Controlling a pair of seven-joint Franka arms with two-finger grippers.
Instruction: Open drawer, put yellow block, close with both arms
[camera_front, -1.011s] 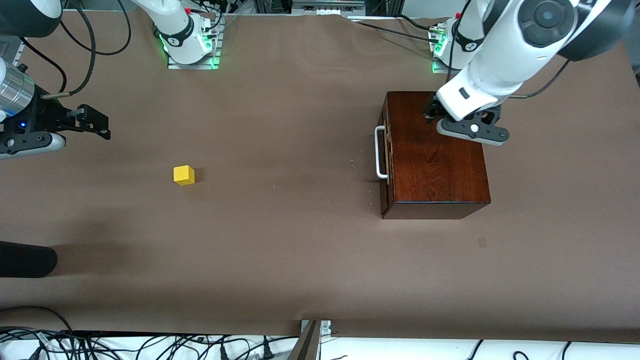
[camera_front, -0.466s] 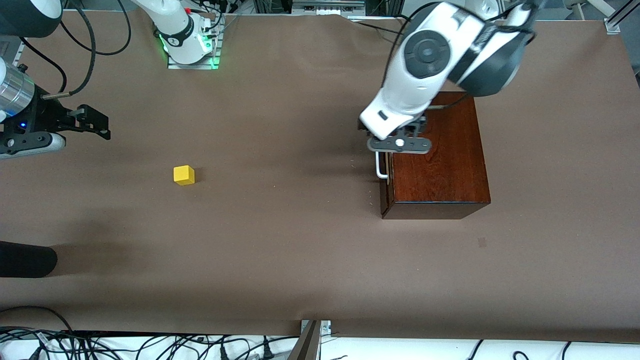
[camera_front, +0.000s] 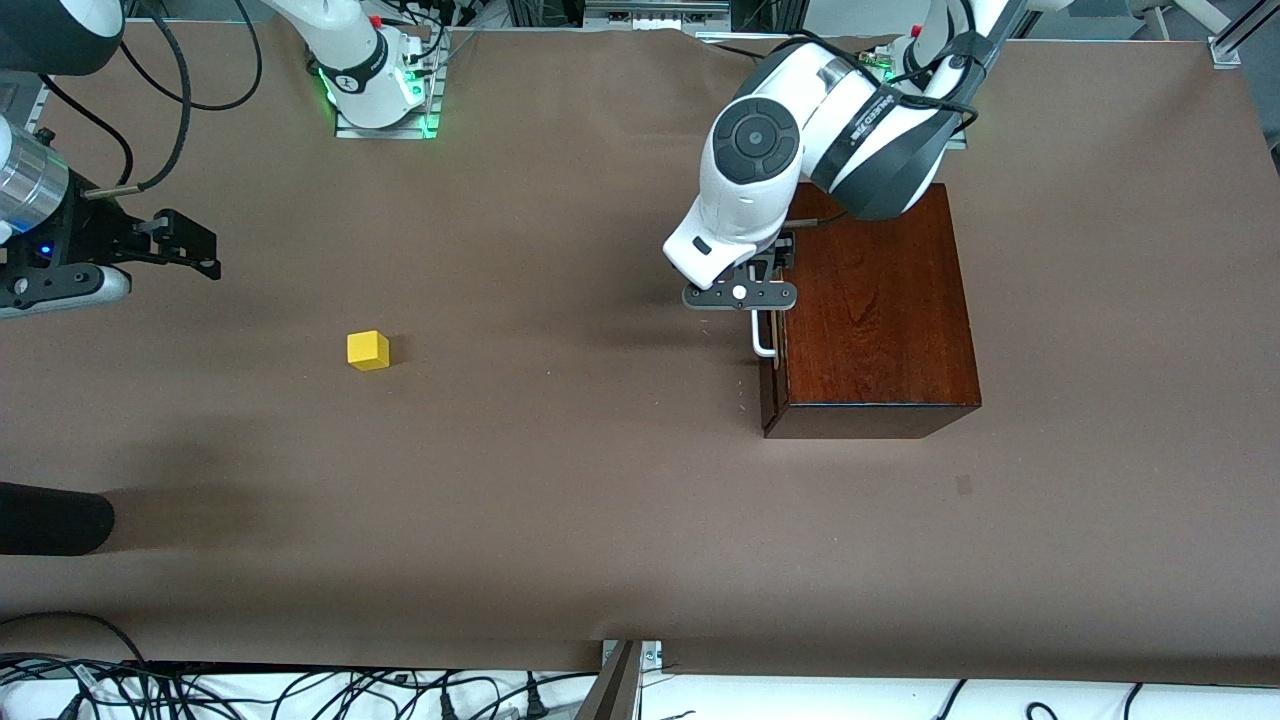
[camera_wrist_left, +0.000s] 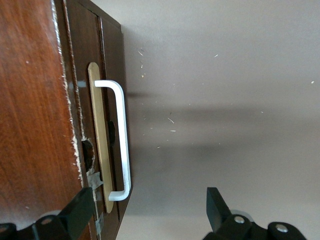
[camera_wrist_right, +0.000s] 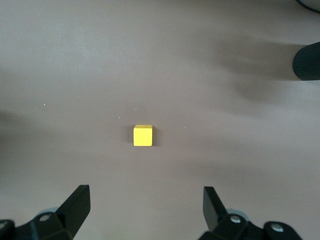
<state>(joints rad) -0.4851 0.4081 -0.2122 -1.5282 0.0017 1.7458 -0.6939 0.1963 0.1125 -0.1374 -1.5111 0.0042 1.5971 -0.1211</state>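
Front view: yellow block (camera_front: 367, 350) is sitting on the brown table (camera_front: 560, 500), toward the right arm's end and well apart from the mahogany box (camera_front: 870, 320). Drawer (camera_front: 771, 340) is sitting closed, its white handle (camera_front: 760, 335) facing the block. Left gripper (camera_front: 740, 294) is hovering over the handle, jaws spread wide with nothing between them. Right gripper (camera_front: 190, 245) is waiting above the table's end, jaws released, empty.

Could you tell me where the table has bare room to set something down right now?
Free: the wide brown stretch between the yellow block and the wooden box. Crowded: in front of the drawer, where the open left gripper hovers over its handle.
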